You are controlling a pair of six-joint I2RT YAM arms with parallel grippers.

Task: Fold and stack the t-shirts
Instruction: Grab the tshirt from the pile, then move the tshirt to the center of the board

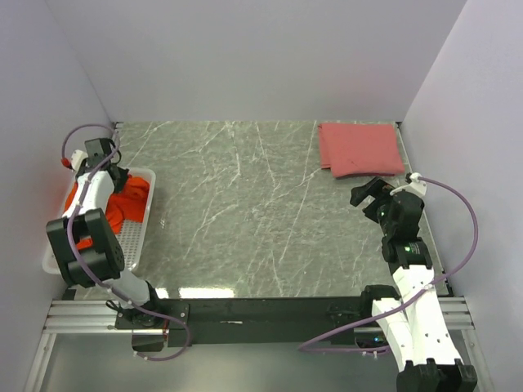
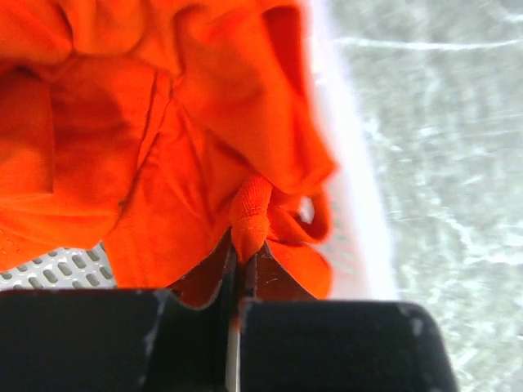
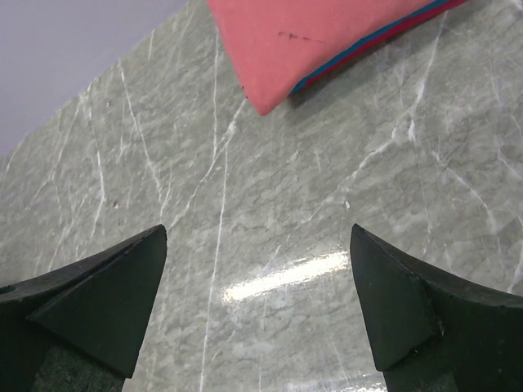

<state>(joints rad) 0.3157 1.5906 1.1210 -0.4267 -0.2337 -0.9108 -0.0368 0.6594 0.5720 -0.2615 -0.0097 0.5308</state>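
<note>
The bright orange t-shirt (image 1: 129, 201) lies crumpled in the white mesh basket (image 1: 139, 237) at the left edge of the table. My left gripper (image 2: 243, 263) reaches down into the basket and is shut on a pinched fold of that orange t-shirt (image 2: 163, 139). The dusty pink t-shirt (image 1: 360, 149) lies folded flat at the far right of the table, and its near corner (image 3: 310, 41) shows at the top of the right wrist view. My right gripper (image 3: 258, 282) hovers open over bare table just short of it, with nothing between its fingers.
Grey marbled tabletop (image 1: 245, 220) stretches between the basket and the pink shirt. The basket's white rim (image 2: 347, 163) runs beside the orange cloth. White walls close in the table on the left, the back and the right.
</note>
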